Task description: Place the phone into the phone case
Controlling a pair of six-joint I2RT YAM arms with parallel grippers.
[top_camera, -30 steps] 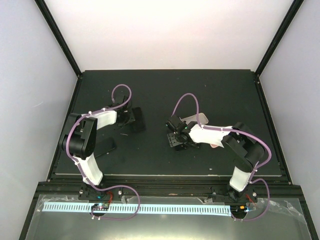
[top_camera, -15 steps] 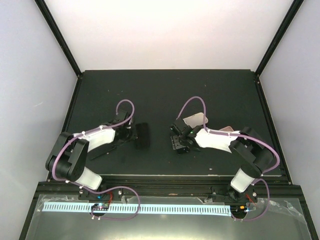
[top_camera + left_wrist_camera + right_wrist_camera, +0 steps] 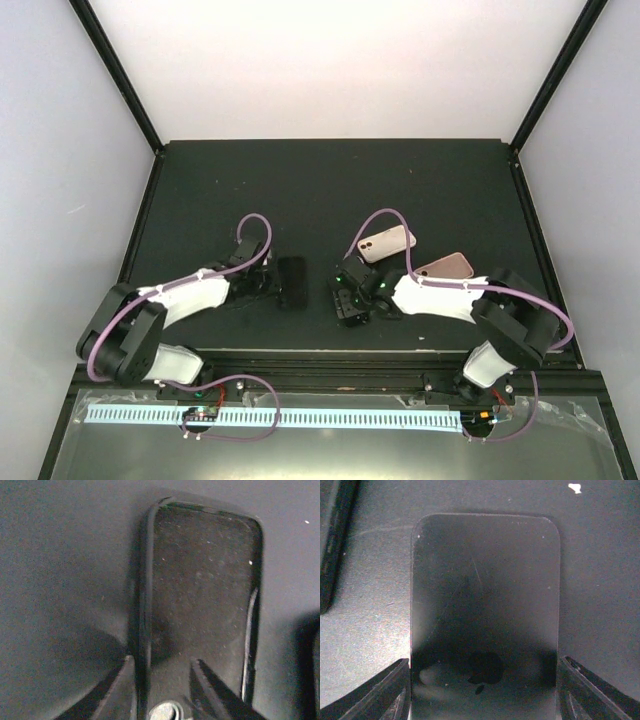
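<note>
The black phone case (image 3: 292, 282) lies open side up left of the table's middle; it fills the left wrist view (image 3: 205, 595). My left gripper (image 3: 276, 287) straddles the case's left wall (image 3: 143, 630), one finger outside and one inside, open around it (image 3: 162, 662). The black phone (image 3: 485, 580) lies screen down in the right wrist view. My right gripper (image 3: 484, 680) spans its width with both fingers against its long edges. In the top view the right gripper (image 3: 348, 303) covers most of the phone, a little right of the case.
Two pink phone-shaped items lie behind the right arm, one (image 3: 387, 243) farther back and one (image 3: 445, 266) to its right. The case's dark edge (image 3: 334, 545) shows at the left of the right wrist view. The table's near edge (image 3: 330, 352) is close below both grippers.
The left gripper has moved right and toward the near edge, and the case has come with it. The right arm has drawn nearer and lower, uncovering the two pink items.
</note>
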